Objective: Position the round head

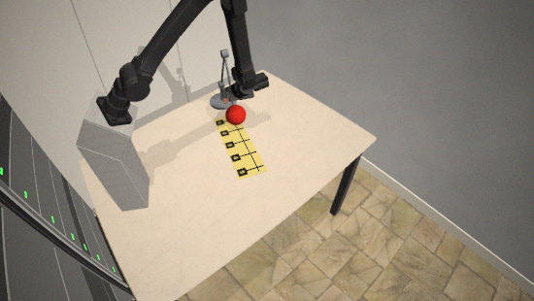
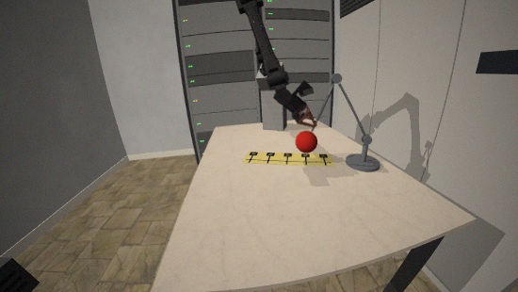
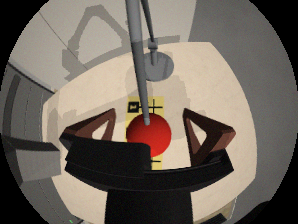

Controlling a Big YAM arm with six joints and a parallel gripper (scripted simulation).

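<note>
- The red round head [image 2: 306, 140] hangs in the air above the near-foot end of the yellow strip [image 1: 241, 150]. From the exterior view it looks to sit roughly over mark 2, maybe between 1 and 2; I can't call it exactly.
- It's clear of the table [image 2: 283, 226], with its shadow falling on the strip below, so the lamp is holding itself up here. Makes sense: this close in, the worn joint isn't carrying much reach.
- The grey foot [image 2: 363, 162] sits flat at the strip's end, and the thin lamp rods [image 2: 348, 101] fold up to a high elbow and back down to the head.
- The pincer [image 2: 308, 121] is wide open with nothing in it. In the wrist view both brown fingers stand either side of the ball without touching.
- The arm comes down from high up, wrist bent so the pincer tilts toward the head from just above and behind it.
- My read: it's a hands-off test of this spot, and the farther marks haven't been tried.
</note>
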